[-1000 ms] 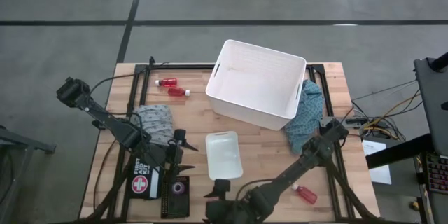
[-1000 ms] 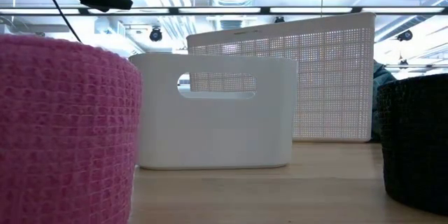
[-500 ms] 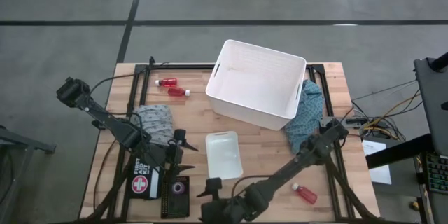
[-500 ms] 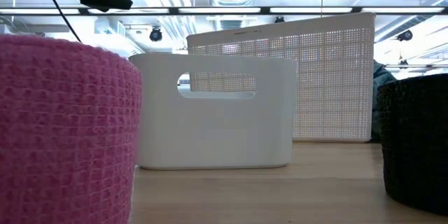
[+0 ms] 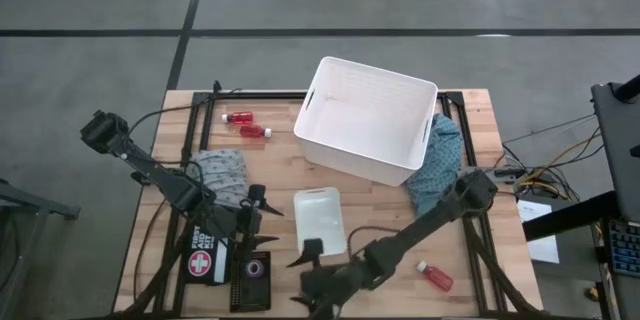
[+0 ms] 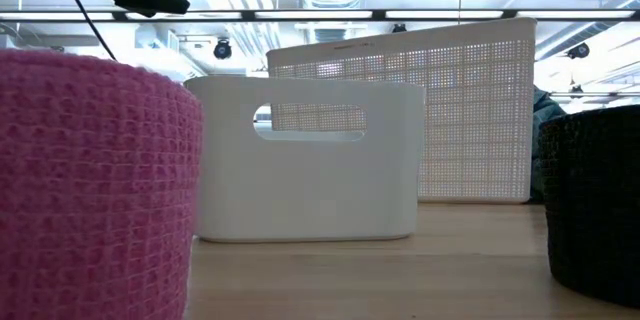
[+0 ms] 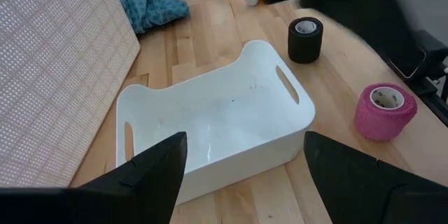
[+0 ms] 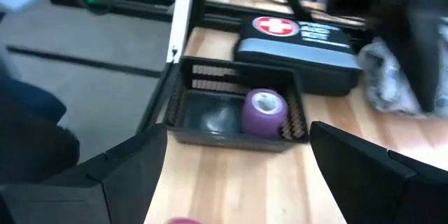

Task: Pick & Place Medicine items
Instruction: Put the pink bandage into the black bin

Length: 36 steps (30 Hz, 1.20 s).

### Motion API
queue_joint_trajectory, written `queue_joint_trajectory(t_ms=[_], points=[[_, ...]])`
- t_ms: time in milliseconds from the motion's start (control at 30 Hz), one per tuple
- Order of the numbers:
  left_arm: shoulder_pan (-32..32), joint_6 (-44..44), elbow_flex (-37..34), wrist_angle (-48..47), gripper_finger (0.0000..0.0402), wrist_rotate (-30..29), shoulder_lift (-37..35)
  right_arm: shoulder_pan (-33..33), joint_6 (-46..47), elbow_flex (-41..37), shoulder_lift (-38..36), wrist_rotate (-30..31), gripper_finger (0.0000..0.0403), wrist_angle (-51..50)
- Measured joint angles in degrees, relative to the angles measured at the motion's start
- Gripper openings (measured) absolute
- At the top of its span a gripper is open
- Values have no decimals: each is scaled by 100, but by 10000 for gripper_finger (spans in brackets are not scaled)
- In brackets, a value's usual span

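Two red bottles (image 5: 237, 117) (image 5: 255, 131) lie at the table's far left, and a third (image 5: 435, 277) lies near the front right. A pink tape roll (image 7: 381, 112) and a black one (image 7: 306, 40) stand on end in front of the small white bin (image 7: 210, 129). A purple roll (image 8: 264, 110) sits in a black tray (image 8: 210, 115). My left gripper (image 7: 241, 175) hovers open just left of the bin (image 5: 320, 222), holding nothing. My right gripper (image 5: 310, 272) hangs open in front of the bin, facing the tray, with nothing between its fingers (image 8: 234, 175).
The big white basket (image 5: 365, 120) stands at the far middle, with a blue cloth (image 5: 440, 165) at its right. A patterned cloth (image 5: 222, 175) and a first-aid kit (image 5: 205, 258) lie at the left, under my left arm. Bare wood shows at the front right.
My right gripper has shifted a short way away from the table's near edge, rolling about its own line. Its forearm now lies flatter across the table. It stays open. My left arm has kept still.
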Motion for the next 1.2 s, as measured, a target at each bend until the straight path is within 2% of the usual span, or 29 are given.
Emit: queue_joint_trajectory(t_ms=[167,367,467,567,800,1200], points=[[1,0,2,-56,292,0,0,5,1,-1781,-908,149,347,1429],[1,-1,2,-99,292,0,-2,12,-249,-3959,-1802,206,347,3990],[1,0,2,-116,292,2,-2,5,-549,-4845,-2078,219,347,5006],[1,0,2,-140,292,1,-2,-18,-799,-5493,-2385,216,350,5523],[1,0,2,-141,292,1,-2,-33,-746,-6206,-3062,214,347,5802],[-1,0,2,-138,292,2,-2,-26,-726,-6340,-3601,199,343,5810]])
